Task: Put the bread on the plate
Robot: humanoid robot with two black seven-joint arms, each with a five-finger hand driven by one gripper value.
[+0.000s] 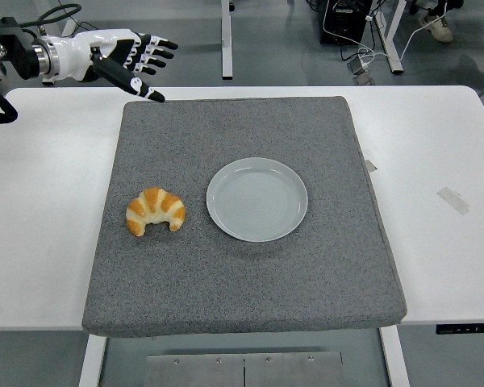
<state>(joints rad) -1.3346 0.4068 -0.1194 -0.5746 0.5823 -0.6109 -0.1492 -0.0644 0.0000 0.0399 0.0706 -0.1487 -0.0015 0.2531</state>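
Early stage of task: bread (155,211) on grey mat (242,282) just left of empty plate (256,199), not yet grasped; left hand (117,58) open, fingers spread, raised near far-left corner of tabletop (436,161); pickup and placement outstanding.

I count one golden, crescent-shaped croissant (155,210) with pale and orange stripes, and one round, pale grey plate (256,199). There is one square, speckled grey fabric mat (242,266) and one white desk (40,210) under it. I see one white robot hand (117,56) with black fingertips, at the desk's far left corner. Near the desk's right edge I count one small strip of clear tape (452,200).
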